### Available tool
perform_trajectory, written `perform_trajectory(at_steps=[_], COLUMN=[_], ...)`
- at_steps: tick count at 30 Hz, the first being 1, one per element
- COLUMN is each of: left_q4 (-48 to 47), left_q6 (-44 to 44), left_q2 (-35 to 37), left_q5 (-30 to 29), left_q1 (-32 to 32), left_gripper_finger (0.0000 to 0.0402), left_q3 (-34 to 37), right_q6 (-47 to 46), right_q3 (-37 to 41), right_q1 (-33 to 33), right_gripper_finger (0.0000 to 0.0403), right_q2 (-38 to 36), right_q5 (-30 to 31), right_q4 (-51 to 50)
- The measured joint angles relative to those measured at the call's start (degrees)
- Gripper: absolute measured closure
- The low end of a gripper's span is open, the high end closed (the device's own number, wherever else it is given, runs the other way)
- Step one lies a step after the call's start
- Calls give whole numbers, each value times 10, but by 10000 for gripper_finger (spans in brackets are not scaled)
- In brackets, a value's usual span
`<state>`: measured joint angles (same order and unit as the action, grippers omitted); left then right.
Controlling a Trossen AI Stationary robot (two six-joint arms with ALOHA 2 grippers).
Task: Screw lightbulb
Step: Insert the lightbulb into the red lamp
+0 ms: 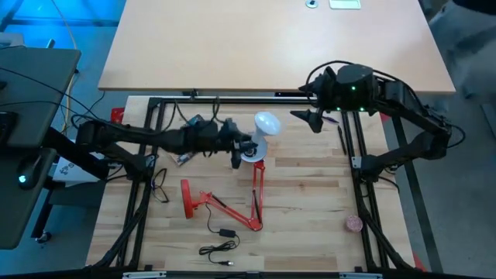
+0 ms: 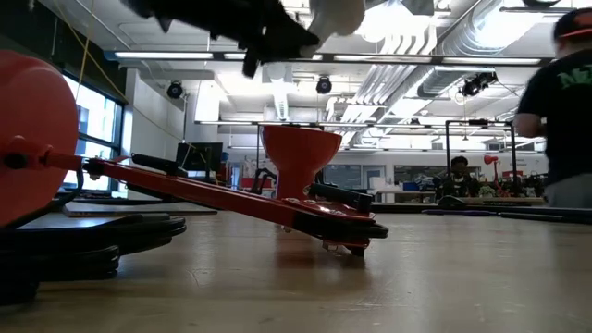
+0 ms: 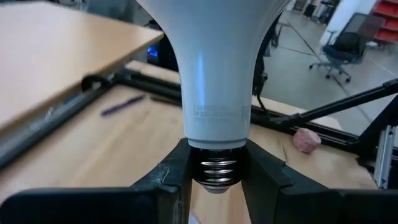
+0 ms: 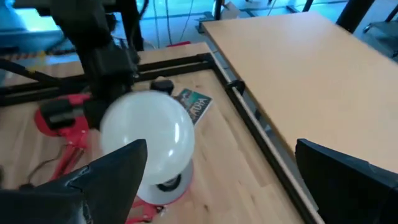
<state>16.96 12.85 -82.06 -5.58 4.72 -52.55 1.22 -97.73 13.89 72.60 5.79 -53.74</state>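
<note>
The white lightbulb is in my left gripper, which reaches in from the table's left and is shut on it. In the low view the bulb hangs in the air above the red lamp shade. From above, the shade shows white with a dark centre, at the end of the red lamp arm. My right gripper is open and empty, just right of the bulb. In the right wrist view its fingers stand wide apart in front of the dome without touching it. My left gripper pinches the bulb's metal screw base between its two fingers, just below the white neck. The fingers come about level from the table's left. The bulb is lifted clear, and its dome sticks out past the fingertips toward the far right.
The lamp's red foot and its folded arm lie on the table near the front. A black cable with a plug lies beside them. A pink lump, a pen and a small packet are also on the table. People stand in the room behind.
</note>
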Motion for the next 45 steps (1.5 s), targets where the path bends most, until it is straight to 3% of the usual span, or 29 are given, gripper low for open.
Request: perform_trajectory(at_steps=[7,12,18,25,33,37,40,45], left_q4=[133,267,249,273,378,449,445,431], left_q6=[22,9,-73,-107,-112,-109,-106,-115], left_q2=[0,-4,-4,-17,-111,-156,-165,-165], left_q5=[-45,-44,73,78,100,100,101,100], left_q1=[-35,-10,21,58,78,78,77,76], left_gripper_finger=[312,312,312,312,312,312,312,312], left_q3=[110,182,205,220,220,213,200,187], right_q6=[-58,-107,-165,-170,-162,-158,-149,-143], right_q3=[0,0,0,0,0,0,0,0], right_q1=[-3,-8,-10,-53,-70,-70,-71,-72], right_gripper_finger=[4,4,4,4,15,54,114,292], right_q2=[19,48,67,116,170,189,196,188], right_q5=[-15,2,29,23,30,29,35,27], right_q4=[35,55,80,81,49,33,26,22])
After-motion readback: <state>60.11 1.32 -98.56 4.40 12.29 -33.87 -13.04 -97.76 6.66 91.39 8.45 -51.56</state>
